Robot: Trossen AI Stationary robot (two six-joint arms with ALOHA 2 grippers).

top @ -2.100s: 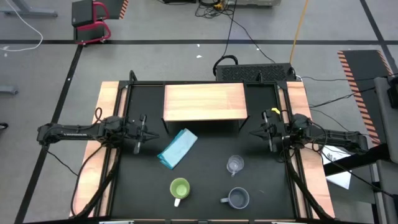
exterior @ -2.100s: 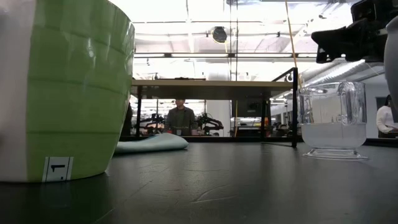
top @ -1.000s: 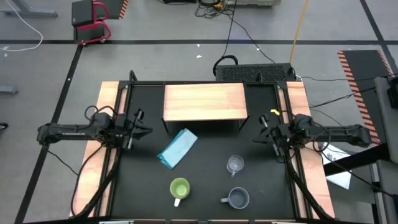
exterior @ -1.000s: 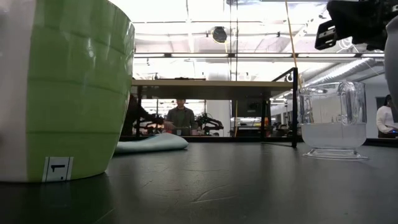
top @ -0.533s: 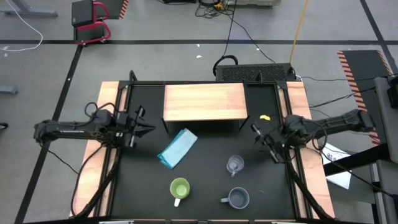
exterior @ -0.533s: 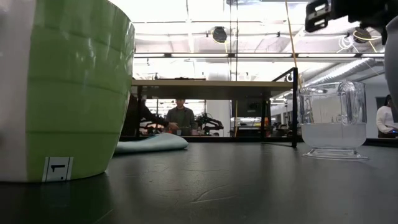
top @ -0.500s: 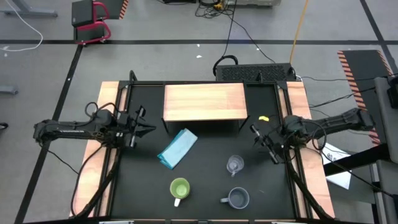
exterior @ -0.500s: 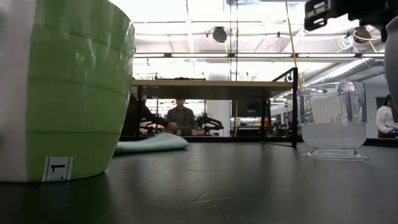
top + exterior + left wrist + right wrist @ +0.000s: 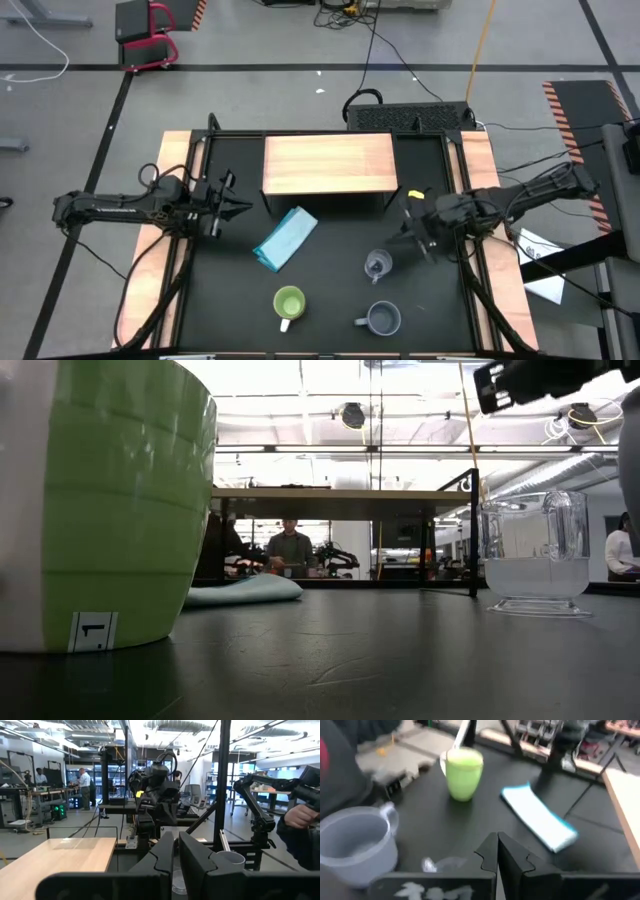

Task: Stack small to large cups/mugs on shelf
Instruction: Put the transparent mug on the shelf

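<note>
The small clear glass cup [image 9: 377, 265] stands right of the table's middle; it also shows in the low view [image 9: 530, 555]. The lime-green mug [image 9: 289, 303] and the grey-blue mug [image 9: 383, 319] stand by the near edge. The light-wood shelf [image 9: 328, 165] stands at the far middle. My right gripper [image 9: 405, 232] is shut and empty, just right and far of the glass cup, raised above the table. Its wrist view shows the green mug [image 9: 464, 772], the grey-blue mug [image 9: 355, 842] and the glass cup [image 9: 437, 865]. My left gripper [image 9: 238, 207] is shut and empty at the left, beside the shelf's left end.
A folded light blue cloth [image 9: 286, 238] lies on the black table between the shelf and the green mug. Wooden side strips [image 9: 170, 200] run along both table sides. People show in the room beyond the table [image 9: 290, 548].
My right gripper has gone from the table's right edge toward the middle and the glass cup, has risen, and has turned to point toward the near left. The cups, the cloth and the shelf have kept still.
</note>
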